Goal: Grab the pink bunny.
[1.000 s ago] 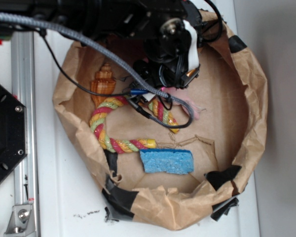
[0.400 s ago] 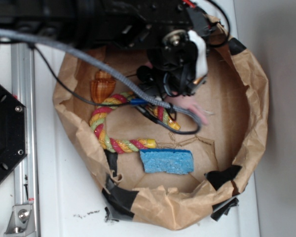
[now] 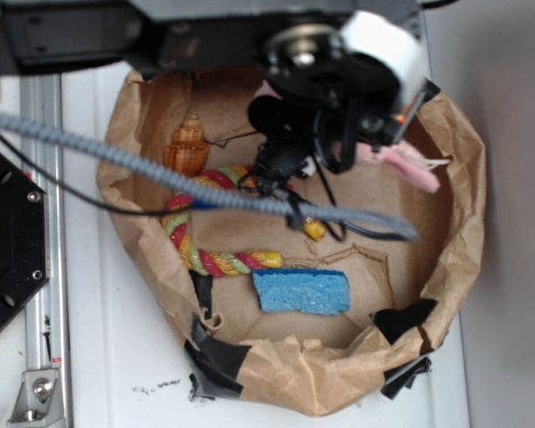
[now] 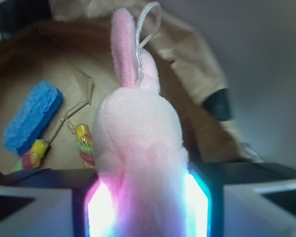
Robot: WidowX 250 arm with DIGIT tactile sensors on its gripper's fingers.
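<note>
The pink bunny [image 4: 138, 133] fills the middle of the wrist view, a pale pink plush with two ears and a white loop pointing up. My gripper [image 4: 147, 207] is shut on the pink bunny, its body pressed between the two glowing pads. In the exterior view the pink bunny [image 3: 401, 162] sticks out to the right from under the gripper [image 3: 352, 143], lifted above the floor of the brown paper bowl [image 3: 459, 169]. The fingers themselves are hidden under the arm in that view.
Inside the paper bowl lie a striped rope ring [image 3: 201, 245], a blue sponge [image 3: 301, 292] near the front and an orange shell [image 3: 185, 147] at the back left. A grey cable [image 3: 160, 174] crosses over the bowl. A metal rail [image 3: 37, 223] runs along the left.
The arm has risen toward the camera and shifted right, carrying the pink bunny up off the bowl floor. The bunny's end now points further right.
</note>
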